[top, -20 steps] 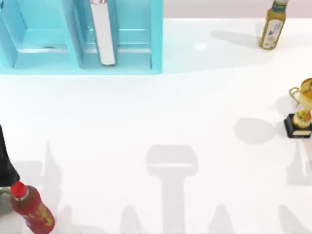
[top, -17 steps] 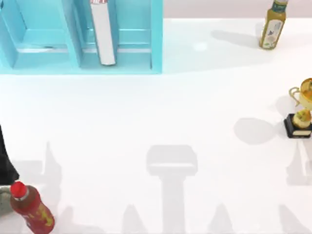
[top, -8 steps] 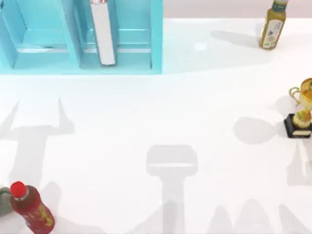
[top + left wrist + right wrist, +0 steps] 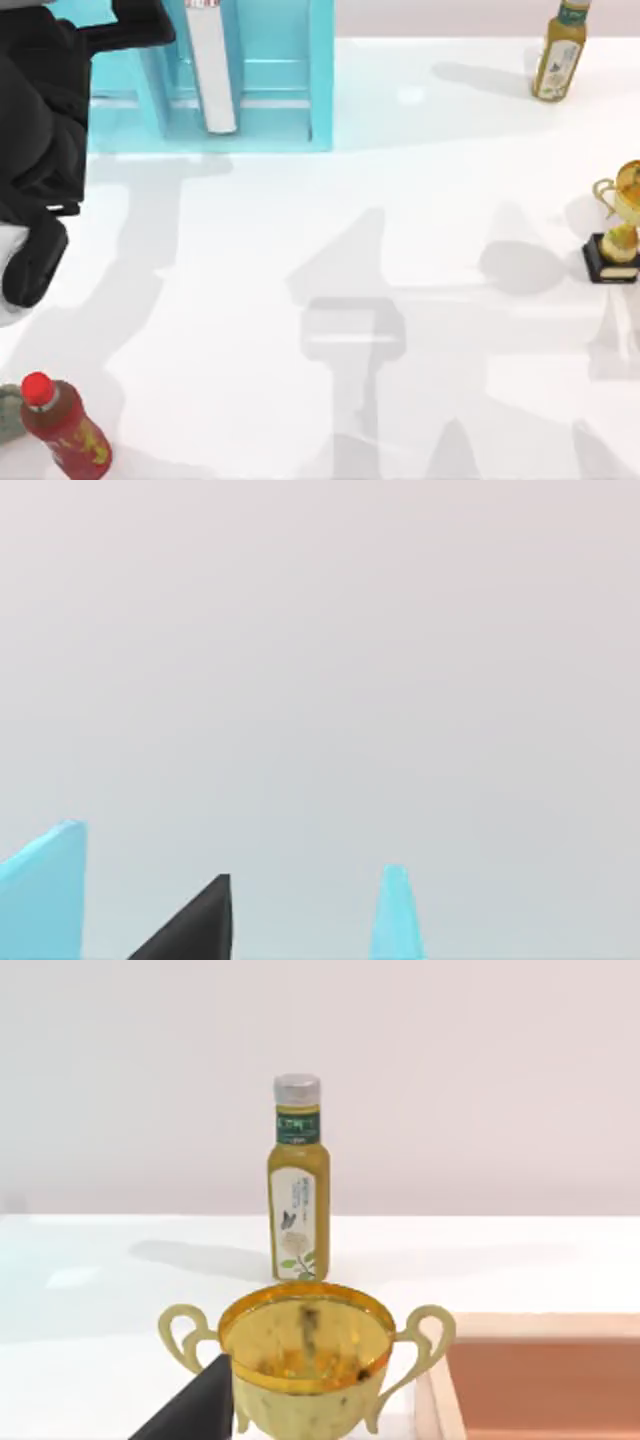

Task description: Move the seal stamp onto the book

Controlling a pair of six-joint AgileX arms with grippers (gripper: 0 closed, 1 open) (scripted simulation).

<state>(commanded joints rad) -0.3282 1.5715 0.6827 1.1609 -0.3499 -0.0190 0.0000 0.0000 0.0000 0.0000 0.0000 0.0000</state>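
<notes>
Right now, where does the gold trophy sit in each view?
Top view: gold trophy at the table's right edge.
Right wrist view: trophy cup nearest the camera, directly in front of the yellow bottle.
Left wrist view: looks past the light blue shelf's upper edges instead.
Shared landmark: the yellow bottle, at the top view's far right corner.

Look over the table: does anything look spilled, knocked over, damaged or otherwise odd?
Nothing stands out. The red bottle, yellow bottle and gold trophy stand upright on the table; nothing looks spilled. The left arm reaches over the blue shelf.
</notes>
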